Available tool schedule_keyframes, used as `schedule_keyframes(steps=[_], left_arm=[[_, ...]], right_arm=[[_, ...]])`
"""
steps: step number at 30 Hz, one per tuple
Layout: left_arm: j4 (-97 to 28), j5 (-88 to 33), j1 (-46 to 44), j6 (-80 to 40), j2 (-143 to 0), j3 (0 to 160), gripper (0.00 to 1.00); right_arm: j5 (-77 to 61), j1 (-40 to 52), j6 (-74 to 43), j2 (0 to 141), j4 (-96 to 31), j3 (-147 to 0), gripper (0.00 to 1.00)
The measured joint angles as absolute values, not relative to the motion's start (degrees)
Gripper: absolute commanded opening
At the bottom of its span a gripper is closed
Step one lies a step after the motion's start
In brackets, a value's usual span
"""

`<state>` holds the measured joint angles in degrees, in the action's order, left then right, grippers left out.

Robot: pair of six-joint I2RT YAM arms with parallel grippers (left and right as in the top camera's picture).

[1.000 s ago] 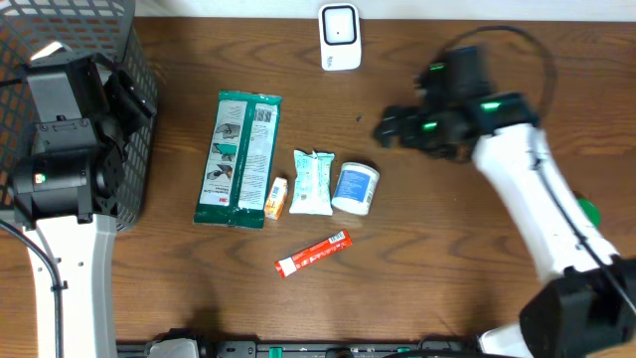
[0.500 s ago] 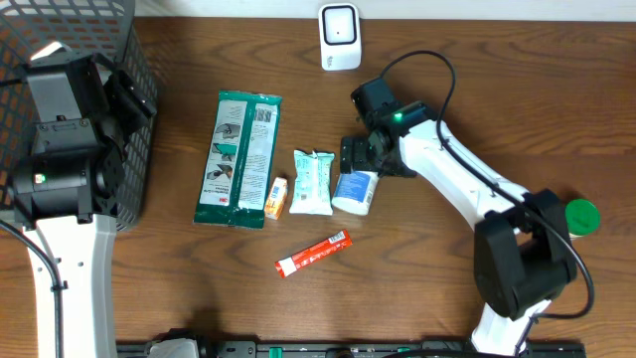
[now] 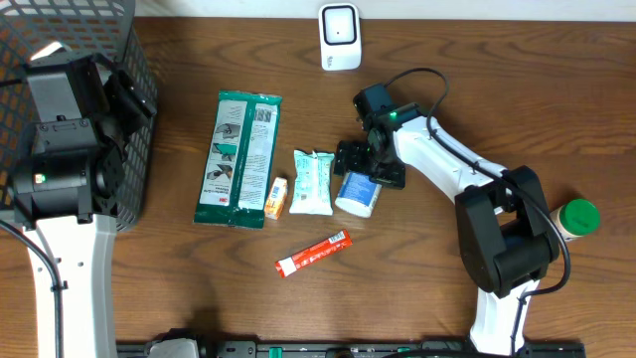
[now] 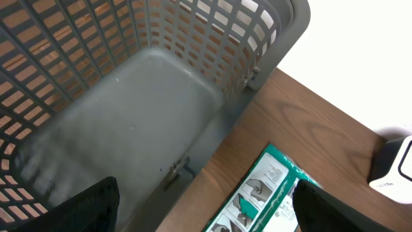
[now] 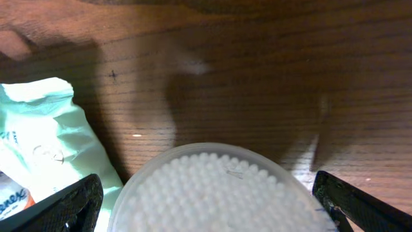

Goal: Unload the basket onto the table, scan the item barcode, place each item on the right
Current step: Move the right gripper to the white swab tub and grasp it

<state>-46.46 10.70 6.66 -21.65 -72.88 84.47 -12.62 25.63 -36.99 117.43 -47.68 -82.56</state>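
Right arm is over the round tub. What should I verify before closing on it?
1. The right pincer is open: ok.
2. The round tub sits centred in it: ok.
3. The mint packet is clear of it: cannot tell.
4. The scanner stands unblocked: ok.
5. The left pincer is open, away by the basket: ok.
6. The tub's barcode is located: cannot tell.

The tub is small, round and white with a blue label, and one round face is a field of tiny white bumps. The scanner, a white box with a dark-rimmed window, sits well beyond the tub.
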Motion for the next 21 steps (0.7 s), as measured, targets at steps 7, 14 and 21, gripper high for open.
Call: schedule_keyframes(steps=[7, 14, 21], left_arm=[[-46.46, 10.70, 6.66, -21.63, -72.88, 84.47, 0.84], [-46.46, 10.70, 6.66, -21.63, -72.88, 84.47, 0.84], [-46.46, 10.70, 6.66, -21.63, -72.88, 84.47, 0.84]], right_arm=[[-14.00, 25.39, -37.74, 117.43, -48.40, -82.54, 0.95], [-14.61, 23.64, -38.02, 117.38, -50.04, -82.54, 0.89], [-14.66, 23.33, -38.35, 117.38, -49.60, -82.54, 0.81]])
